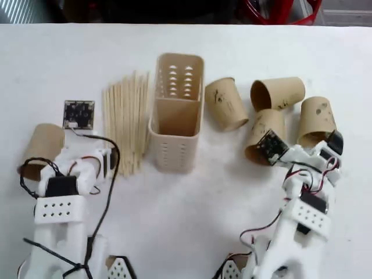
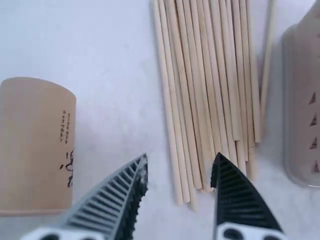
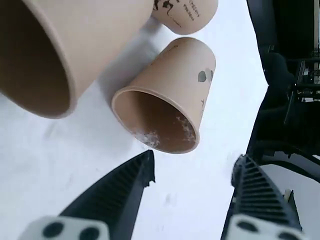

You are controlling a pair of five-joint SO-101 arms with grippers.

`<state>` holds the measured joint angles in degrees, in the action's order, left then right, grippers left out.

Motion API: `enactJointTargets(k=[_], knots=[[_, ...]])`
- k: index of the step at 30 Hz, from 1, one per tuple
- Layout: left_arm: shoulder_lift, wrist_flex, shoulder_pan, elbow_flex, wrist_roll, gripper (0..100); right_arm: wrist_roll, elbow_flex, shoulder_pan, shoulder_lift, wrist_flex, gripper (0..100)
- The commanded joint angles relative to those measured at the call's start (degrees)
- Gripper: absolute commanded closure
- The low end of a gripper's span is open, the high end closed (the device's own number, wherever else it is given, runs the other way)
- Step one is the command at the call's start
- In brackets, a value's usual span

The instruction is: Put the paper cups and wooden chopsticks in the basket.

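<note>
Basket (image 1: 176,116) looks empty; the wooden chopsticks (image 1: 126,122) lie bundled on the bench (image 1: 186,221) just beside its left wall, long axis parallel to it and pointing away from the arms. The left jaws stand apart and empty, the sticks' near ends (image 2: 192,185) just ahead between the tips, so the left arm is judged nearer, with 1 paper cup (image 2: 35,145) off to the side. The right jaws, likewise apart and empty, face the open mouth of a tipped cup (image 3: 170,110), 1 of 4 right of the basket.
</note>
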<state>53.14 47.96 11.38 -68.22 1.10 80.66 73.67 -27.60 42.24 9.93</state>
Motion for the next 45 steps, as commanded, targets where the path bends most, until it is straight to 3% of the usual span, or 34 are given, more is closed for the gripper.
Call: enactJointTargets(k=[1, 13, 15, 19, 24, 29, 37, 41, 45], knots=[[1.1, -2.5, -2.9, -0.3, -0.3, 79, 0.9, -6.9, -1.1, -10.2, -5.7, 74.4], [1.1, -2.5, -3.0, -0.3, -0.3, 79, 0.6, -17.0, -0.7, -34.6, -25.1, 74.8], [1.1, -2.5, -3.0, -0.3, -0.3, 79, -1.7, -18.4, -0.6, -38.2, -28.6, 78.9], [1.1, -2.5, -3.1, -0.3, -0.3, 79, -9.6, -23.7, -1.1, -43.0, -29.6, 99.5], [1.1, -2.5, -3.1, -0.3, -0.3, 79, -12.6, -25.1, -2.4, -41.5, -26.2, 97.8], [1.1, -2.5, -3.1, -0.3, -0.3, 79, -14.3, -25.1, -5.3, -30.5, -12.3, 98.0], [1.1, -2.5, -2.9, -0.3, -0.3, 79, -32.9, -36.5, -6.8, -7.3, 27.0, 98.0], [1.1, -2.5, -2.9, -0.3, -0.3, 79, -42.6, -46.2, -3.9, -2.7, 41.5, 98.0], [1.1, -2.5, -2.9, -0.3, -0.3, 79, -50.8, -55.4, 3.4, -1.8, 51.0, 98.0]])
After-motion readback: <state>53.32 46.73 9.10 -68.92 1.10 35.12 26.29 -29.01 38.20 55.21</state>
